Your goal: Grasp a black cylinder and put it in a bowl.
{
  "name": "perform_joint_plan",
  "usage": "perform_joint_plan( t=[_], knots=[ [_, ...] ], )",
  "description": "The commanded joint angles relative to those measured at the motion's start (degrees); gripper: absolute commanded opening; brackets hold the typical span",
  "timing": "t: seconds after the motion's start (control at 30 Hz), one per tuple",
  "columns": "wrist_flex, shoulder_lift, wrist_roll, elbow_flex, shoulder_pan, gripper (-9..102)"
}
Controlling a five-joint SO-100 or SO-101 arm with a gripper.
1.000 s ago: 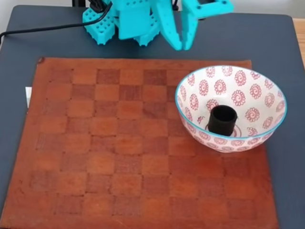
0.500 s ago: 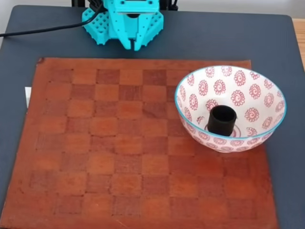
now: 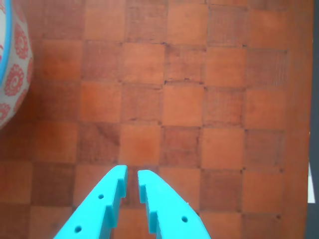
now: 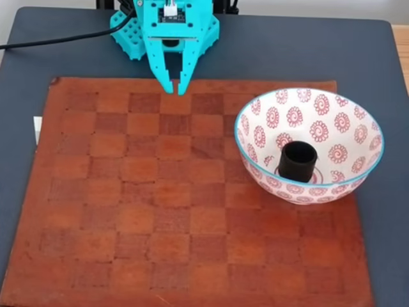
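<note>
Black cylinder (image 4: 298, 160) sits upright in bottom of bowl (image 4: 332, 105), hollow end up, lower part hidden behind near wall. Bowl rests on right side of checkered brown mat (image 4: 160, 211), well apart from arm. Turquoise gripper (image 4: 174, 89) hangs over mat's far edge, tips pointing at board. Wrist view: gripper (image 3: 132, 174) nearly closed, narrow slit between tips, nothing held. Bowl (image 3: 15, 69) cut off at left edge there, only patterned outer wall visible; cylinder can't be made out. Pale strip (image 4: 37, 128) at mat's left edge, possibly paper.
</note>
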Motion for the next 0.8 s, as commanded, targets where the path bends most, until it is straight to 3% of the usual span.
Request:
perform_joint_plan(
  t=[0.0,0.43,0.77],
  knots=[
    [-0.6,3.3,1.0,1.3,0.4,0],
    [-0.1,17.9,3.3,8.4,0.4,0],
    [0.2,18.2,2.9,12.0,1.6,0]
  ],
)
